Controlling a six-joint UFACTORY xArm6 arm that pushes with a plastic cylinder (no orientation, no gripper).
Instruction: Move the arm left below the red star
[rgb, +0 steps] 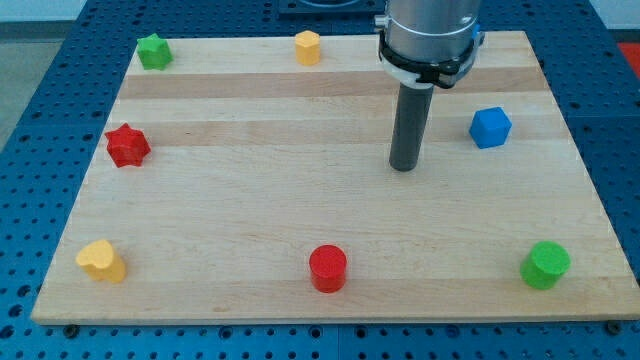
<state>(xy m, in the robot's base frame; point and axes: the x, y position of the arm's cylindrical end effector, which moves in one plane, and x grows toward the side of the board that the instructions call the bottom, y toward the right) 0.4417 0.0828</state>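
Note:
The red star (127, 146) lies near the left edge of the wooden board (250, 200), about halfway up. My tip (404, 167) rests on the board right of centre, far to the right of the red star and roughly level with it. The blue cube (490, 127) is the nearest block, to the right of the tip and slightly higher. No block touches the tip.
A green star (153, 51) sits at top left, a yellow hexagon (307, 47) at top centre, a yellow heart (101, 261) at bottom left, a red cylinder (328, 268) at bottom centre and a green cylinder (545, 265) at bottom right.

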